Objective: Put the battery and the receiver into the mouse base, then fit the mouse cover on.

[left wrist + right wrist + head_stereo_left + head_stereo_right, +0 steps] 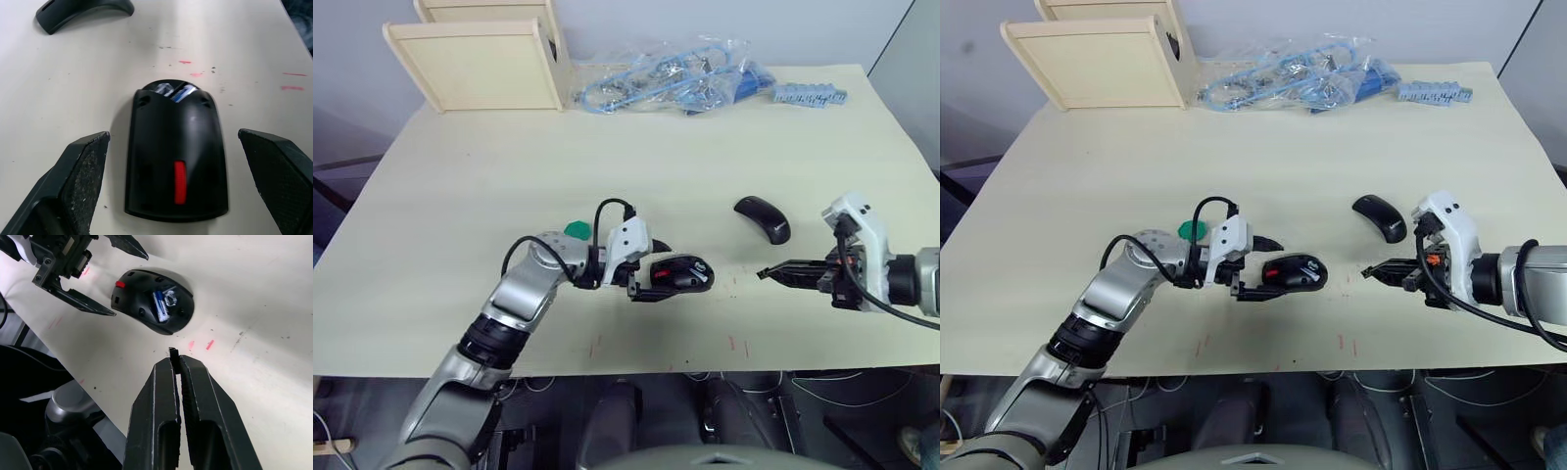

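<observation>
Near the worktop's (460, 196) front edge, the left gripper's (658, 268) fingers stand open either side of the base (683, 273), the battery (159, 304) inside it; the cover (763, 217) lies behind; the right gripper's (766, 273) fingers pinch a small dark piece, perhaps the receiver (172, 353)

Black mouse base (680, 273) shows a red patch; battery (159, 305) blue-and-silver; mouse cover (762, 217) glossy black; table (460, 206) pale cream.

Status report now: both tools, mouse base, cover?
Left tool open around mouse base. Right tool shut on receiver. Battery in. Mouse cover aside.
</observation>
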{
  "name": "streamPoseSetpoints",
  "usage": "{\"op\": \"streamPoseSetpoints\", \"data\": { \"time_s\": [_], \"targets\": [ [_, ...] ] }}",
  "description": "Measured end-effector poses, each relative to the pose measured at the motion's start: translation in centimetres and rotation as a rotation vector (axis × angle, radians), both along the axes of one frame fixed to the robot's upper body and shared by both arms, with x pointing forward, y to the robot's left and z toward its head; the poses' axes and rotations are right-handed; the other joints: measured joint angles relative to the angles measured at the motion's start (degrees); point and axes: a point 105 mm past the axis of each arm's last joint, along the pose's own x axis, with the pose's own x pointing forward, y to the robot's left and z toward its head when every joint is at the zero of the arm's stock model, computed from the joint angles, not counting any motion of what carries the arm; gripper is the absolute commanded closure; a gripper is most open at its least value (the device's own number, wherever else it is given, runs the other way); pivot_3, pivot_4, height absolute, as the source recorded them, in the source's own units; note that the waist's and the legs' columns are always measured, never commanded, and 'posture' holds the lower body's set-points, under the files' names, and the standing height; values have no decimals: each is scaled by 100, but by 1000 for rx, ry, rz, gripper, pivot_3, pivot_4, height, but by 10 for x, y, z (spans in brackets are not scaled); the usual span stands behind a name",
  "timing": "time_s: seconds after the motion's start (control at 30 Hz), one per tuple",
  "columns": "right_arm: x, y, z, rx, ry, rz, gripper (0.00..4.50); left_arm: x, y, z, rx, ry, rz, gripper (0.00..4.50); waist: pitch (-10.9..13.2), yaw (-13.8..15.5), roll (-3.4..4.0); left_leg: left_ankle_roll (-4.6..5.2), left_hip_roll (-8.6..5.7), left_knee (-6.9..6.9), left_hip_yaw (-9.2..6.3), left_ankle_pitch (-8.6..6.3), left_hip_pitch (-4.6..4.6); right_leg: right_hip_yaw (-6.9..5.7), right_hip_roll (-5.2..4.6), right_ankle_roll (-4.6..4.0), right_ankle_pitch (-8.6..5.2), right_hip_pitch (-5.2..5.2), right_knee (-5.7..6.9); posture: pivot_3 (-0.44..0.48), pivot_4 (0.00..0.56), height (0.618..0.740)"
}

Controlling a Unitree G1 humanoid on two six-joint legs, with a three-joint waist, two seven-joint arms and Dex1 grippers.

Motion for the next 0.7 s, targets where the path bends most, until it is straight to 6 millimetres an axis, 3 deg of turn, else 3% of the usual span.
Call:
{"op": "streamPoseSetpoints", "data": {
  "time_s": [0.7],
  "targets": [
    [0, -3, -3, -1, -6, -35, 4500, 5, -9, -7, 9, 6, -13, 9, 0, 5, 0, 0, 0, 2, -1, 0, -1, 0, 0, 0, 0, 1, 0, 0, 150, 740]
  ]
}}
